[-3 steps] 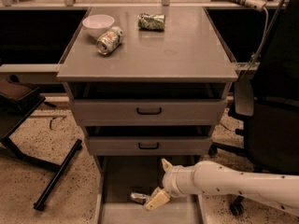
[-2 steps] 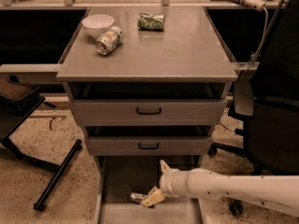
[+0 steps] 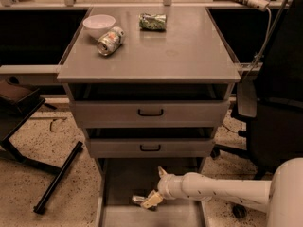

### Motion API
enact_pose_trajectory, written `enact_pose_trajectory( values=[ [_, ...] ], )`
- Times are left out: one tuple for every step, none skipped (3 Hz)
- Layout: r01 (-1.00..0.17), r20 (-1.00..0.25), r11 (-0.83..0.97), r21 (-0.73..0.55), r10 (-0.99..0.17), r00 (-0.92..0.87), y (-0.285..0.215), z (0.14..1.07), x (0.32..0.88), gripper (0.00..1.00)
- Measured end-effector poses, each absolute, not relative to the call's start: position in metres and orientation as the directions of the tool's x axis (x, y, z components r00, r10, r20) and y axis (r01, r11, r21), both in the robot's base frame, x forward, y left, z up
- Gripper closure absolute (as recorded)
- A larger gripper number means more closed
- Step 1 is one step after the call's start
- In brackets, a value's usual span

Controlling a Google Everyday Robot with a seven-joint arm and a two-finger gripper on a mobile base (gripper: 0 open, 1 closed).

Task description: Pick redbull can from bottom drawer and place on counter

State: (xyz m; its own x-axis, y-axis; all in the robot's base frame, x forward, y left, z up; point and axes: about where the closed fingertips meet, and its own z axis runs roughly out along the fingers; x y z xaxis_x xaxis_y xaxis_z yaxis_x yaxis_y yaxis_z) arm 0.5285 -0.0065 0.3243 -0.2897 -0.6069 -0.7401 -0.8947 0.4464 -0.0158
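On the left of the worktop [image 3: 189, 56], a white bowl [image 3: 98, 22] and a fatter white can [image 3: 110, 40] lying on its side are being seen close together. Further right a green foil packet [image 3: 152, 21] is lying. None of them is being handled. Below the worktop, the bottom drawer [image 3: 120, 183] is being held fully open. The redbull can [image 3: 138, 200] is lying on its side on the floor of this drawer, near the middle.

The gripper [image 3: 153, 187] is being brought to the can from the right by the white arm [image 3: 222, 190]. Compared with a second ago, the gripper is being carried lower and more to the left. Its lower finger [image 3: 152, 200] is now being placed just beside the can, perhaps touching it. The fingers are being held apart, and nothing is being clamped yet. The can itself is not being shifted.

The task is therefore judged to be at the reaching step. The grasp, the lift and the placing on the worktop are not yet being done.
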Motion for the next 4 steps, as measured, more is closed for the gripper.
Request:
enact_pose_trajectory(
  values=[
    [-0.895, -0.740, 0.446, -0.016, -0.607, -0.290, -0.006, 0.324, 0.529, 0.00],
    [-0.890, -0.747, 0.456, 0.007, -0.589, -0.308, -0.009, 0.305, 0.532, 0.00],
    [-0.871, -0.747, 0.491, 0.024, -0.570, -0.341, -0.018, 0.261, 0.541, 0.00],
    [-0.859, -0.736, 0.507, 0.068, -0.556, -0.387, -0.018, 0.218, 0.545, 0.00]
  ],
)
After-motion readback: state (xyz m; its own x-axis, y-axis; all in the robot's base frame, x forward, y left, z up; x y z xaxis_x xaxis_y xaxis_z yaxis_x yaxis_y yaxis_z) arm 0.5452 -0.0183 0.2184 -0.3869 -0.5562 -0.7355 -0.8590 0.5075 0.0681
